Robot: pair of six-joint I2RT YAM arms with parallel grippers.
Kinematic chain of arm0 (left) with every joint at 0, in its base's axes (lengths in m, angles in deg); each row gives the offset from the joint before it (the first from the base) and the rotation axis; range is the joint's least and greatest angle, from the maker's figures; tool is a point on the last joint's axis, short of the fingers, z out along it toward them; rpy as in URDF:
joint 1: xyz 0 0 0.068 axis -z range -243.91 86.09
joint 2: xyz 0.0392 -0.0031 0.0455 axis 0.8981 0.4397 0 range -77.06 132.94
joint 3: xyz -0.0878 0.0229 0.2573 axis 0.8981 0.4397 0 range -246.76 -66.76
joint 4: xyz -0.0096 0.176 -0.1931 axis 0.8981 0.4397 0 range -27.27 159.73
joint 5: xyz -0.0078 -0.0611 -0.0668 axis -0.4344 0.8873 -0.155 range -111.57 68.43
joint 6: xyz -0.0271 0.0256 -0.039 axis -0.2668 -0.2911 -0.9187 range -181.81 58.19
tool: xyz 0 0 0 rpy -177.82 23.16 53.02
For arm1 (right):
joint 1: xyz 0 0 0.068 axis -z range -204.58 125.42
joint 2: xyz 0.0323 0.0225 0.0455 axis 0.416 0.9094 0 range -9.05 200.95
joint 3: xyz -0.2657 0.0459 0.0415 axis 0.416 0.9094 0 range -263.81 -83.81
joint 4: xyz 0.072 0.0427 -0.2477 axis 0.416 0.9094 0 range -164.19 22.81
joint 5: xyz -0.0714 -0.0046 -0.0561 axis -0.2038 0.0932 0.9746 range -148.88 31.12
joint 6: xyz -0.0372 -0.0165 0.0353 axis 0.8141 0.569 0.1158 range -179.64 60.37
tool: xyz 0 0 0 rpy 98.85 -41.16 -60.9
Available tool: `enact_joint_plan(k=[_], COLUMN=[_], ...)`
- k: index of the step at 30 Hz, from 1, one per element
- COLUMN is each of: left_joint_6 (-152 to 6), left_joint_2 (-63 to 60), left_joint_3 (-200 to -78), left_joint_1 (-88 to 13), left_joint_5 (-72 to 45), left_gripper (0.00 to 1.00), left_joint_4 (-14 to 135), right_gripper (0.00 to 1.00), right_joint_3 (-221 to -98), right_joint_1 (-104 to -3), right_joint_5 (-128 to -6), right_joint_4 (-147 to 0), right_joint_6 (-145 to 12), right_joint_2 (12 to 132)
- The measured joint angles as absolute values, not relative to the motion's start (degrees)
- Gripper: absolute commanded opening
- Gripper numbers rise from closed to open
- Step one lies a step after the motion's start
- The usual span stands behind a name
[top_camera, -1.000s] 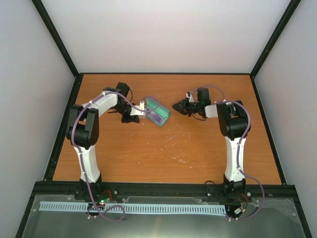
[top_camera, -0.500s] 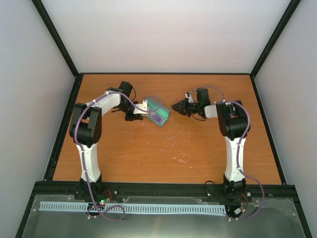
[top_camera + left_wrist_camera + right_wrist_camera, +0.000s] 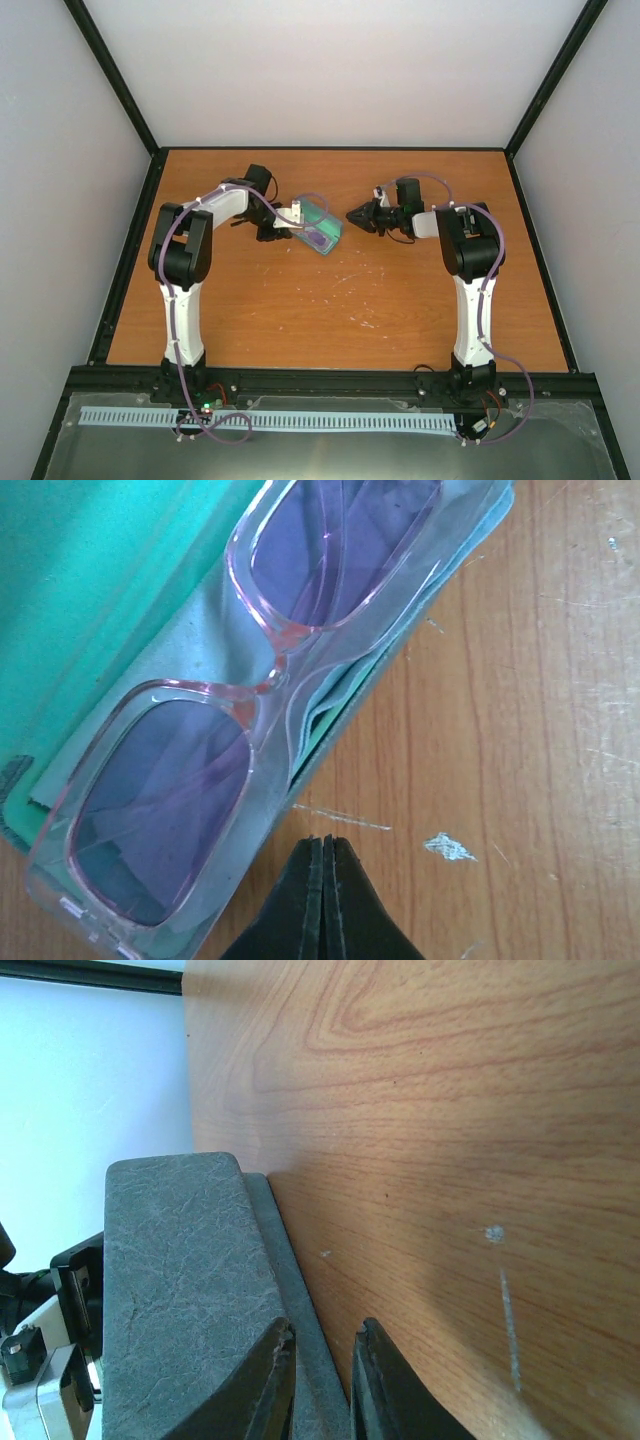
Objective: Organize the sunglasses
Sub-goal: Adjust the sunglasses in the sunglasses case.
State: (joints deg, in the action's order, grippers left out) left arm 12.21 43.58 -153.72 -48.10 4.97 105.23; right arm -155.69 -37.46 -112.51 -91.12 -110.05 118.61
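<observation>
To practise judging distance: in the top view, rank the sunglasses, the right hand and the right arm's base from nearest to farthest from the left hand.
1. The sunglasses, just right of the left hand, lying in the open case.
2. The right hand, farther right, past the case.
3. The right arm's base, at the near edge of the table, right side.

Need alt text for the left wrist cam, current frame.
Sunglasses with a translucent pink frame and purple lenses lie in an open case with a teal lining, on a pale blue cloth, filling the upper left. At bottom centre the left claw is shut and empty beside the case, with scratched wooden table to the right.
</observation>
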Motion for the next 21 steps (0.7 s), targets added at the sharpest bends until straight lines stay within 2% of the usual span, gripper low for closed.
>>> enact_joint_plan(k=[21], left_joint_6=[12.0], left_joint_2=[45.4], left_joint_3=[-156.2], left_joint_1=[-48.1], left_joint_5=[4.8], left_gripper=[0.01], left_joint_4=[102.3], right_gripper=[0.16], right_joint_3=[-155.3], right_joint_1=[-37.5], right_joint_5=[-112.6], right_joint_4=[-91.1], right_joint_6=[-110.0], right_joint_2=[118.6])
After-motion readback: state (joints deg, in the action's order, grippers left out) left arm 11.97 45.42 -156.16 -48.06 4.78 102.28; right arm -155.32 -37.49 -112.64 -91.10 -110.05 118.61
